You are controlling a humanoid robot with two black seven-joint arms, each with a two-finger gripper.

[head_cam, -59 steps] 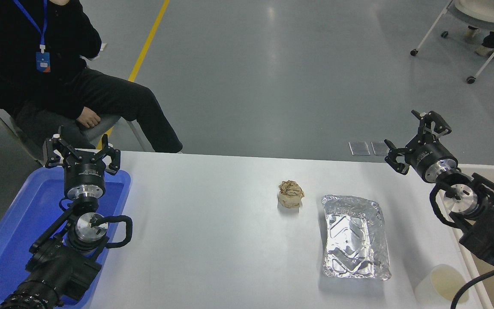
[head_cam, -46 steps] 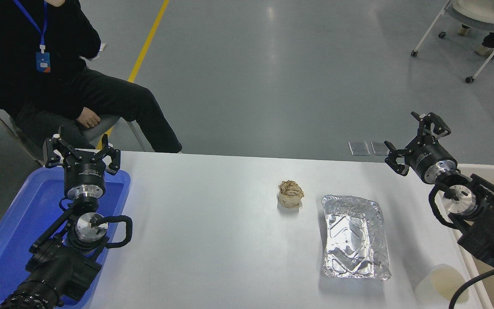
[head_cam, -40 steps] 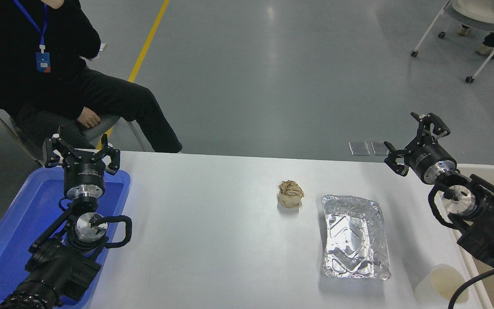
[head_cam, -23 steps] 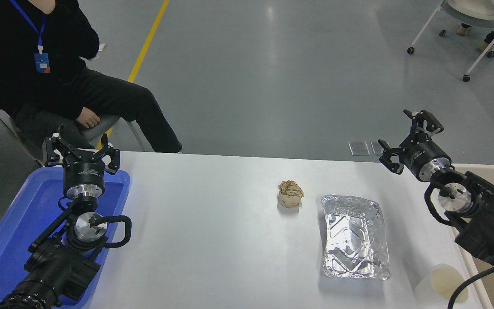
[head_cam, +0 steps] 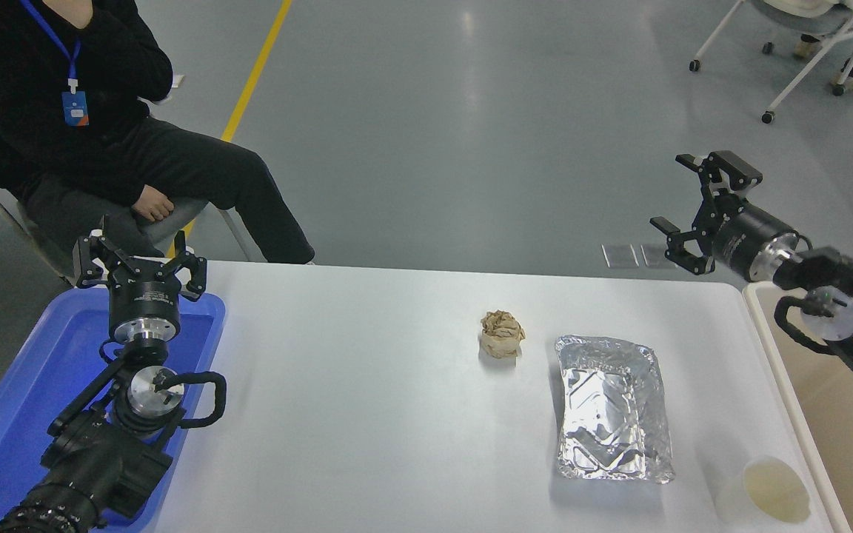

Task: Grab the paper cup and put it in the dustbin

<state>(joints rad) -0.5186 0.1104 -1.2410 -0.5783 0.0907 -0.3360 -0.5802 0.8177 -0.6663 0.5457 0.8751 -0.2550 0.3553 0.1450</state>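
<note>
Beyond your white counter [head_cam: 367,414] you look onto a grey, glossy floor [head_cam: 471,133] catching soft overhead light. A yellow line [head_cam: 252,74] runs diagonally at the upper left of the frame, beside a seated person in black [head_cam: 101,141]. At the upper right stands a white wheeled chair frame [head_cam: 797,52]. Two pale rectangles [head_cam: 637,255] mark the floor near the counter's far right corner.

On the white worktop [head_cam: 367,414] the small cream paper cup [head_cam: 763,491] stands at the near right corner, just right of the crinkled foil tray [head_cam: 611,407]; the crumpled brown paper ball [head_cam: 502,334] lies left of and behind the tray; the large beige plastic dustbin [head_cam: 785,392] adjoins the worktop's right edge, the blue plastic tray [head_cam: 19,414] its left
</note>
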